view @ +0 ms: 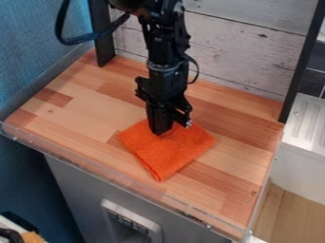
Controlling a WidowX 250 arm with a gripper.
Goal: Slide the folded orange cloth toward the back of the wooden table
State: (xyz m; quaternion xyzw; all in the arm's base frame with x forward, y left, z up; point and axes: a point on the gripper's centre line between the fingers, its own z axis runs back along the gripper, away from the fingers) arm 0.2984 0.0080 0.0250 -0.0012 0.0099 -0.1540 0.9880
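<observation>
The black gripper [166, 128] hangs down over the middle of the wooden surface, its tips at the upper part of an orange cloth [168, 153]. The cloth lies folded into a rough square, turned so that one corner points toward the front edge. Its top edge is partly hidden behind the gripper. A small ruck of fabric shows right at the tips, and I cannot tell whether the cloth is pinched or only touched.
Around the wooden tabletop [82, 128] runs a low clear rim [108, 178] at the front. A whitewashed plank wall [247, 52] stands behind, between black posts [301, 61]. To the right is a white ribbed unit [308, 123], and a blue wall [32, 47] is at left.
</observation>
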